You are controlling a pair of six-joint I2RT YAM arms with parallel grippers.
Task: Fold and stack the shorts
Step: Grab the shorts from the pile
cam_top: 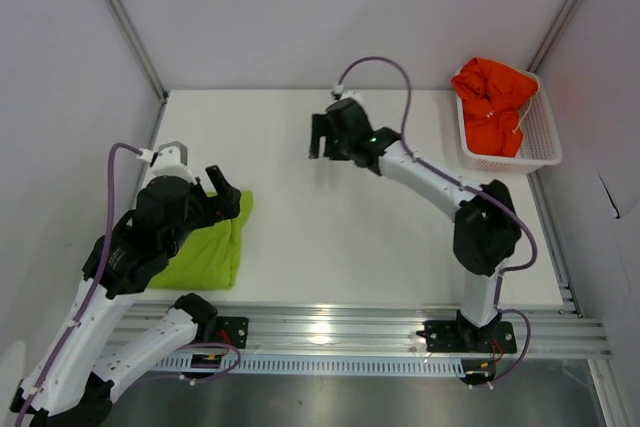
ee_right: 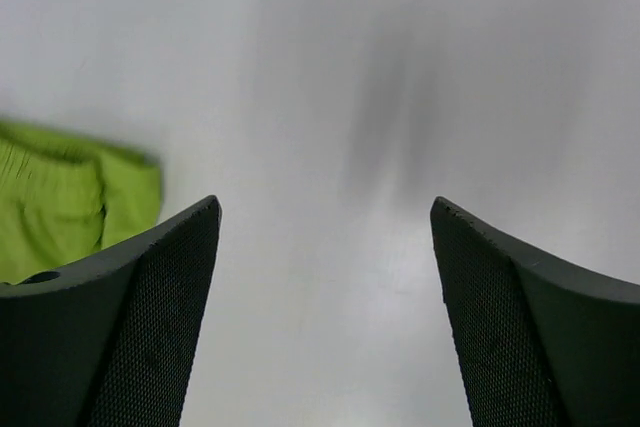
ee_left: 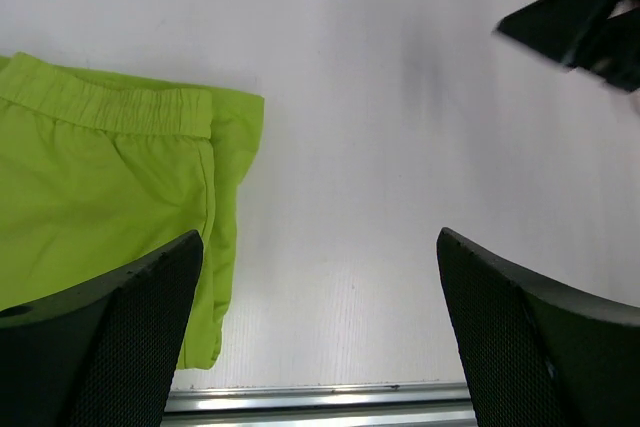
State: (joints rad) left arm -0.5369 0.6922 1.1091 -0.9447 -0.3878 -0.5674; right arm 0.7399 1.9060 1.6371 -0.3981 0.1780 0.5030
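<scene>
Right gripper (cam_top: 322,147), jaws apart and empty above the table (cam_top: 300,237), should travel to the white mesh basket (cam_top: 545,147) and pinch the crumpled orange-red shorts (cam_top: 495,107) by one edge, leaving the folded lime green shorts (cam_top: 205,257) flat beside the spread, empty left gripper (cam_top: 225,192).

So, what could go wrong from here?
The crumpled orange-red fabric shorts fill the white plastic mesh basket at the table edge; pulling them may drag or tip it. The open left gripper hangs over the edge of the folded lime green shorts and may snag them.
</scene>
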